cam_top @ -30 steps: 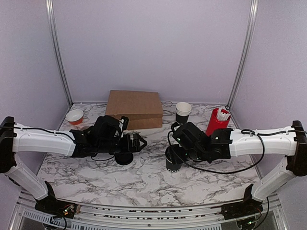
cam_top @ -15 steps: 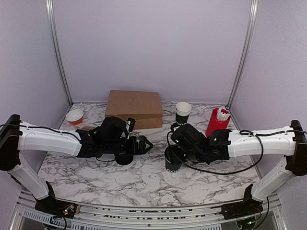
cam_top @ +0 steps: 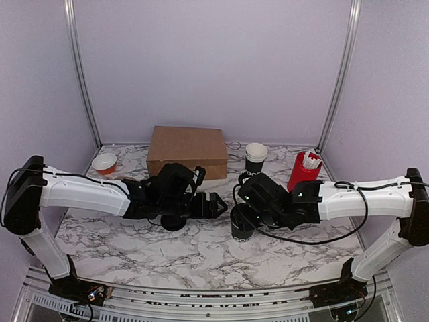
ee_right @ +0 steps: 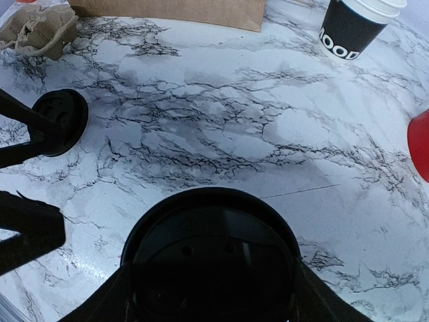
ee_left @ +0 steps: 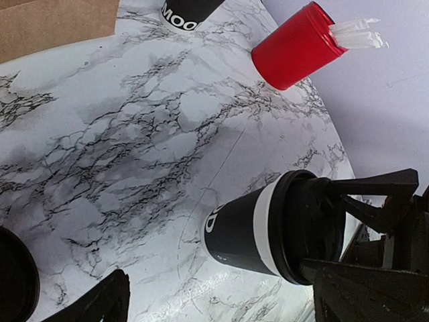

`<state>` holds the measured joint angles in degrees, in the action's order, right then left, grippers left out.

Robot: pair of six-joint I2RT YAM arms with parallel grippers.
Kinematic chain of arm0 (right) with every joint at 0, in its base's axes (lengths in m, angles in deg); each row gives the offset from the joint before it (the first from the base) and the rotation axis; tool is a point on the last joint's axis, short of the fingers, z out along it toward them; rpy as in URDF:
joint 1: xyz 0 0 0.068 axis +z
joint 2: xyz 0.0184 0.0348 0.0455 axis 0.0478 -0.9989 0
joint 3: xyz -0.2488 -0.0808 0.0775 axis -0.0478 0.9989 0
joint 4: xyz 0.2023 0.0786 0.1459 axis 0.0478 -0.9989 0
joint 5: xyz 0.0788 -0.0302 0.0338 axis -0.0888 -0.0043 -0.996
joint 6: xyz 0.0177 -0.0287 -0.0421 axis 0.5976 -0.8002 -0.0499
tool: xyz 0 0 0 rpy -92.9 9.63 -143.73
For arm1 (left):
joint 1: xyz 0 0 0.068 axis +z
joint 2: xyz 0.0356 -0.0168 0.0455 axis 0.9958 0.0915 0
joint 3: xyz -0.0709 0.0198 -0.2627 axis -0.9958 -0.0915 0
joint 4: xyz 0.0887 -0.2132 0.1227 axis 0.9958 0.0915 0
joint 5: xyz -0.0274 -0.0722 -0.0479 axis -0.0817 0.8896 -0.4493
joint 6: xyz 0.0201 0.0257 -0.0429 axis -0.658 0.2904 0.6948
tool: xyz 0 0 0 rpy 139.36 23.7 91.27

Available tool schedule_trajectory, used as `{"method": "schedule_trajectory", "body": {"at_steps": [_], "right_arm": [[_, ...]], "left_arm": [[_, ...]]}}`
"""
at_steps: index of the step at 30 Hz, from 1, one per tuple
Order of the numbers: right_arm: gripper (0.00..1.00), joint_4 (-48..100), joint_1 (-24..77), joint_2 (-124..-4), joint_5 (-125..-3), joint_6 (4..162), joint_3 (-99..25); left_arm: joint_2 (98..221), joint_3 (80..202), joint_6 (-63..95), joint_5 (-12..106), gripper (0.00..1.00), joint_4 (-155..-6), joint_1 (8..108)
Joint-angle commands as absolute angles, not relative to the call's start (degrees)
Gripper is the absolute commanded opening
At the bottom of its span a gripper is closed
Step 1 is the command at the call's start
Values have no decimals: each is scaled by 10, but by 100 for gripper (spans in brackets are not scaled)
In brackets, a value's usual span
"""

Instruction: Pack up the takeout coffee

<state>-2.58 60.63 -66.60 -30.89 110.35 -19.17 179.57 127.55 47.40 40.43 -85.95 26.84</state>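
The takeout coffee cup (cam_top: 240, 229) stands near the table's middle, black with a white band and white print (ee_left: 231, 231). Its round black lid (ee_right: 211, 258) sits on top. My right gripper (cam_top: 245, 215) is over the cup, its fingers (ee_right: 110, 298) shut against the lid's sides. My left gripper (cam_top: 216, 204) is open just left of the cup, level with it. In the left wrist view the cup lies ahead between the wide-spread fingers (ee_left: 94, 303), untouched by them.
A second black lid (cam_top: 173, 223) lies on the table under the left arm. A brown cardboard box (cam_top: 188, 151), a stack of white-rimmed black cups (cam_top: 255, 157) and a red cylinder of white sticks (cam_top: 303, 171) stand behind. A small bowl (cam_top: 104, 163) is far left.
My left arm has reached right, bringing its open gripper close to the cup. The right gripper has not moved and stays on the lid.
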Motion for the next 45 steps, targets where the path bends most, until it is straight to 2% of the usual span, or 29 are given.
{"method": "schedule_trajectory", "body": {"at_steps": [1,7,10,25,45], "right_arm": [[71,-64,613,-691,-340,1109,-179],[71,-59,613,-689,-341,1110,-173],[71,-59,613,-690,-342,1109,-172],[71,-56,617,-695,-355,1103,-169],[71,-61,625,-695,-365,1121,-156]], "left_arm": [[1834,1316,460,416,93,-826,256],[1868,1346,458,421,84,-820,252],[1877,1354,454,417,82,-815,252],[1940,1400,448,337,77,-716,251],[1968,1334,470,329,73,-717,234]]}}
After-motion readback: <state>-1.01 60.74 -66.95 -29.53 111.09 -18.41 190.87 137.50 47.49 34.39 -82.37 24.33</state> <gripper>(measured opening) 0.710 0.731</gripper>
